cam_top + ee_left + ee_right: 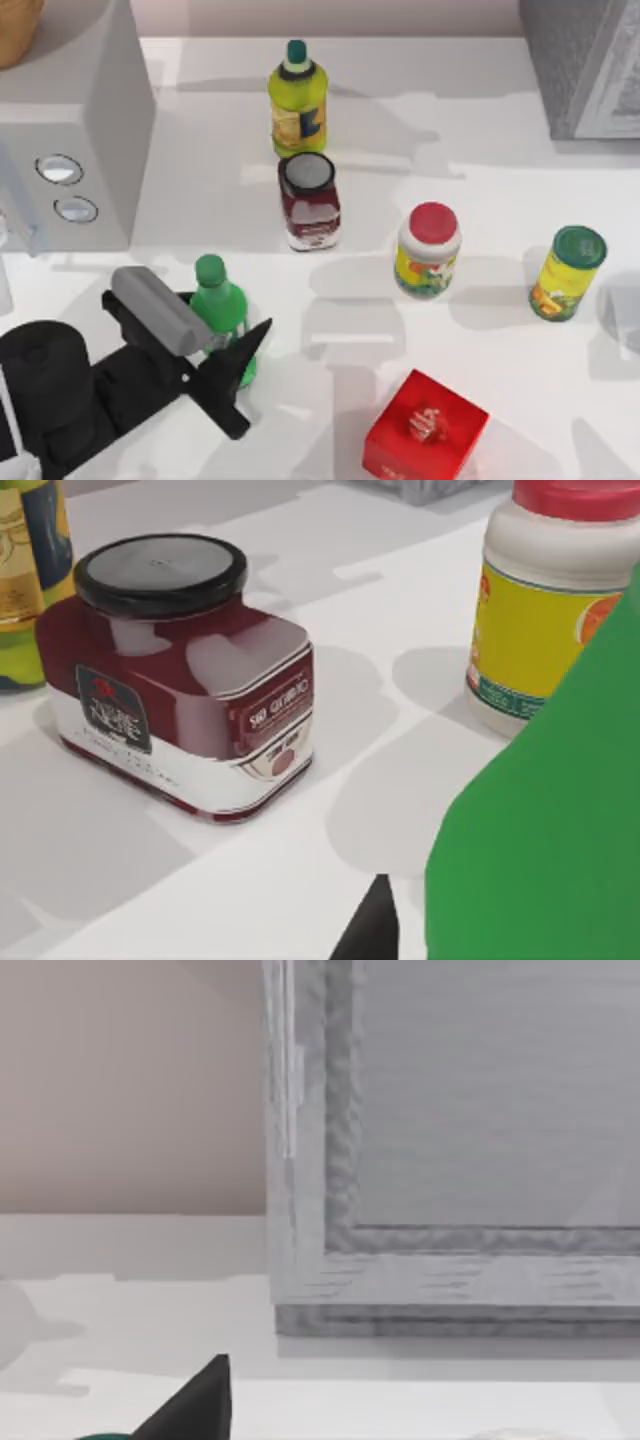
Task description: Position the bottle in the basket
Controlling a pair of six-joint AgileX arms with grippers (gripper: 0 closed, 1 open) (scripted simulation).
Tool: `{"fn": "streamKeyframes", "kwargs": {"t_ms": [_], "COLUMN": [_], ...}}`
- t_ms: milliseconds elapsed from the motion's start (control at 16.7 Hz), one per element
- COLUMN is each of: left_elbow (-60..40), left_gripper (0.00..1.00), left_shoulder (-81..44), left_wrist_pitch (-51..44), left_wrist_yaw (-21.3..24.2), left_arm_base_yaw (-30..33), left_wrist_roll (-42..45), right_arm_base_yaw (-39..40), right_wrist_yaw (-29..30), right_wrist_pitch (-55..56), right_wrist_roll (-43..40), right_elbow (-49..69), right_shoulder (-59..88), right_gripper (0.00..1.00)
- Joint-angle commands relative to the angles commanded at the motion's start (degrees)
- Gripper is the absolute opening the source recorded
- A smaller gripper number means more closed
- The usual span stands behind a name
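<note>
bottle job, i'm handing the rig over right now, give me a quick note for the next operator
Left gripper: at the table's front left, its fingers around the green bottle; whether they are closed on it cannot be told.
Right gripper: a dark fingertip shows in its wrist view, facing a grey cabinet; looks idle.
Bottle: standing upright on the table, near the dark red jar.
Basket: a wicker edge shows at the far left corner.
Done: the approach to the bottle.
Left: confirm the grasp, lift, carry to the basket, release.
</note>
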State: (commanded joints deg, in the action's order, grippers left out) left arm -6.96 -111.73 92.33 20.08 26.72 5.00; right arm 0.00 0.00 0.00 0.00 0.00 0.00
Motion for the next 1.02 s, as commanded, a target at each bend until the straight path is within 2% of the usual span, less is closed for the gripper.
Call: {"fn": "streamKeyframes", "kwargs": {"t_ms": [180,240,780,1020], "left_elbow": [0.00,0.00,0.07,0.56], "left_gripper": [0.02,0.00,0.00,0.00], "left_shoulder": [0.00,0.00,0.00,2.53], "left_wrist_pitch": [0.00,0.00,-0.01,-5.31], "left_wrist_yaw": [0.00,0.00,0.00,-1.40], "left_arm_base_yaw": [0.00,0.00,-0.01,-1.17], "left_wrist_roll": [0.00,0.00,0.07,-0.65], "right_arm_base_yaw": [0.00,0.00,0.00,0.00], "right_wrist_yaw": [0.00,0.00,0.00,0.00], "right_wrist_pitch": [0.00,0.00,0.00,0.00], "right_wrist_roll": [0.00,0.00,0.00,0.00], "right_elbow": [0.00,0.00,0.00,0.00], "right_shoulder": [0.00,0.00,0.00,0.00], "right_gripper": [1.00,1.00,1.00,1.00]}}
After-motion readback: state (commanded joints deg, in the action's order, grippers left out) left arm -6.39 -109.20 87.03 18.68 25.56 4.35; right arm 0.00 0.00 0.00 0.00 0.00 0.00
